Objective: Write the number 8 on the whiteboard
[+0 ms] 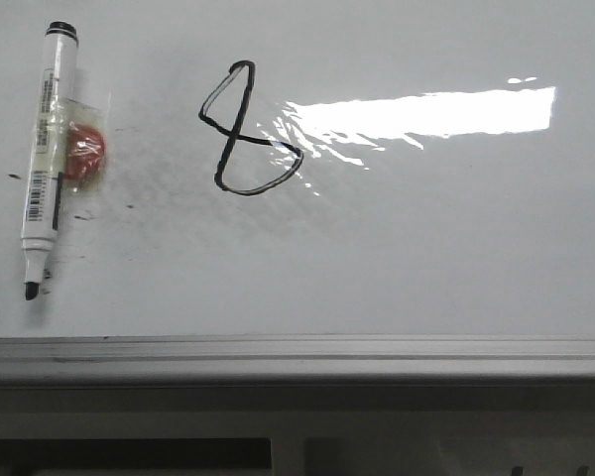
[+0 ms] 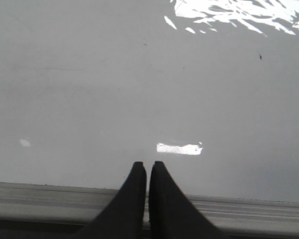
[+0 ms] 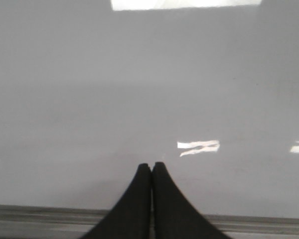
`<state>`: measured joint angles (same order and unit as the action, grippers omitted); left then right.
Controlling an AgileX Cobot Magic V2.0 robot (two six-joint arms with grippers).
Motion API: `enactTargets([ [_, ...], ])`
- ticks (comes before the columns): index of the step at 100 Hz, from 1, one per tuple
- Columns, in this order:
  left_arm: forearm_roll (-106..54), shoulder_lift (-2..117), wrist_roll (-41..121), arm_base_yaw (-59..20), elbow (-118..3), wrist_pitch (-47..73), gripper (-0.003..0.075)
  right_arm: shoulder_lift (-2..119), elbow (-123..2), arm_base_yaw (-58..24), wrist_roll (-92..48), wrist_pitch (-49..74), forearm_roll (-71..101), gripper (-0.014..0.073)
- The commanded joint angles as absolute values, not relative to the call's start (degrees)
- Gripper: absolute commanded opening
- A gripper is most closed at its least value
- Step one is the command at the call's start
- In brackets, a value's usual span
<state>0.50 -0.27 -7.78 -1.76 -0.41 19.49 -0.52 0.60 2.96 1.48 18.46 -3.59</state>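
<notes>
A black hand-drawn number 8 (image 1: 246, 134), slanted and angular, stands on the glossy whiteboard (image 1: 426, 248) left of centre in the front view. A white marker (image 1: 46, 149) with an uncapped black tip lies flat at the far left, a red lump taped to its side. Neither arm shows in the front view. My left gripper (image 2: 147, 164) is shut and empty over the board's near edge. My right gripper (image 3: 152, 165) hangs over the near edge too, shut, with nothing between its fingers. The 8 and the marker are out of both wrist views.
The pale grey frame edge (image 1: 297, 357) runs along the board's near side, with a darker shelf below it. A bright light reflection (image 1: 426, 111) lies right of the figure. Faint grey smudges and small black specks (image 1: 129, 208) mark the board near the marker.
</notes>
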Motion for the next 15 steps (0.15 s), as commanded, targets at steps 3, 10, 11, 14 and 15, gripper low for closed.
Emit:
enactTargets([
  [3,0.0,-1.8,-8.3,-1.7,1.9,17.3,-0.0020,-1.9,1.5,3.3,0.9,16.8,-3.7,-0.0063],
  [10,0.0,-1.8,-8.3,-1.7,1.9,17.3,-0.0020,-1.9,1.5,3.3,0.9,16.8,-3.7,-0.0063],
  [11,0.0,-1.8,-8.3,-1.7,1.9,17.3,-0.0020,-1.9,1.5,3.3,0.9,16.8,-3.7,-0.0063],
  [14,0.0,-1.8,-8.3,-1.7,1.9,17.3,-0.0020,-1.9,1.5,3.3,0.9,16.8,-3.7,-0.0063],
  [15,0.0,-1.8,-8.3,-1.7,1.9,17.3,-0.0020,-1.9,1.5,3.3,0.9,16.8,-3.7,-0.0063],
])
